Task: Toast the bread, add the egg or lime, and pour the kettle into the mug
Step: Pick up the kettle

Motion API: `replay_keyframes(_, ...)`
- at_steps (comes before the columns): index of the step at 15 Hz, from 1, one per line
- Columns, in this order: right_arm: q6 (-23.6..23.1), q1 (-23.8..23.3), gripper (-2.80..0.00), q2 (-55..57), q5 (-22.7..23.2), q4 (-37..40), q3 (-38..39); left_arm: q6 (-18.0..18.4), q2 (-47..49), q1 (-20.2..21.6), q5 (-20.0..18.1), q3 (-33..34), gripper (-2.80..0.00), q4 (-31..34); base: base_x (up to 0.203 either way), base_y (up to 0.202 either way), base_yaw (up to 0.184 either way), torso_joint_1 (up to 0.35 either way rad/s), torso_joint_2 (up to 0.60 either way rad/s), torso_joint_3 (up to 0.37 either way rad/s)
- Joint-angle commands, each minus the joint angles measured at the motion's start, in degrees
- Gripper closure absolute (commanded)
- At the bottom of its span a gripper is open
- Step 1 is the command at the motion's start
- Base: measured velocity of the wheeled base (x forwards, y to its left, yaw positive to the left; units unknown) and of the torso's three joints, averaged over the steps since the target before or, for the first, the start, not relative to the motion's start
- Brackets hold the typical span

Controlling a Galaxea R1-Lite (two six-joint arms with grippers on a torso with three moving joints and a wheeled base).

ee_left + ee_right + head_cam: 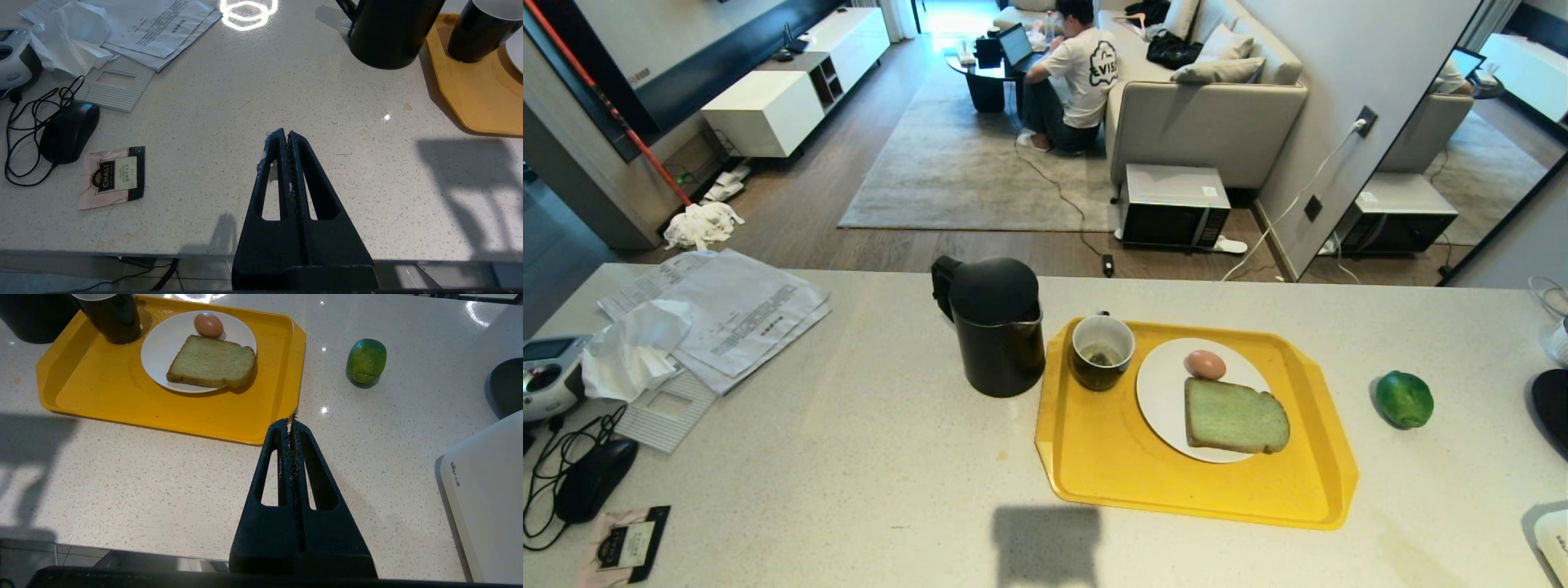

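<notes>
Bread (1235,416) lies flat on a white plate (1160,400) inside the yellow tray (1111,457), with a brown egg (1205,364) touching the plate at the slice's 11 o'clock. The mug (1102,351) stands on the tray at the plate's 9 o'clock, something dark at its bottom. The kettle (995,325), lid shut, sits on the bench (866,457) just beside the tray at the mug's 9 o'clock, handle turned away toward 11 o'clock. The lime (1404,398) rests alone on the bench at the tray's 3 o'clock, apart from its rim.

Neither arm shows in the head view. The left tool (287,134) hangs over bare bench near the front edge, jaws pressed together and empty; the right tool (291,421) hangs near the tray's near right corner, also closed on nothing.

Judging by the layout, bread and egg seem already plated, so pouring looks like the step in hand, not yet begun. The next move calls for the left tool to part its jaws, reach the kettle's far-side handle, and tip the spout over the mug without nudging the tray.
</notes>
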Motion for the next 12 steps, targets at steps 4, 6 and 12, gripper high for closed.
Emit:
replay_keyframes(4,0.01,0.05,0.0,0.13,-0.03,0.0,0.0,0.03,-0.04,0.02,-0.02,0.0,0.0,-0.04,0.0,0.0,0.0,0.0,0.0,0.0)
replay_keyframes(6,0.01,0.06,0.0,0.13,0.03,0.0,0.0,0.27,-0.04,0.02,-0.02,-0.09,0.0,-0.04,0.0,0.0,0.0,0.0,0.0,0.0)
replay_keyframes(12,0.01,-0.03,0.0,0.13,-0.05,0.0,0.0,0.12,3.07,-0.18,-0.04,-7.05,0.0,1.19,0.0,0.0,0.0,0.0,0.0,0.0)
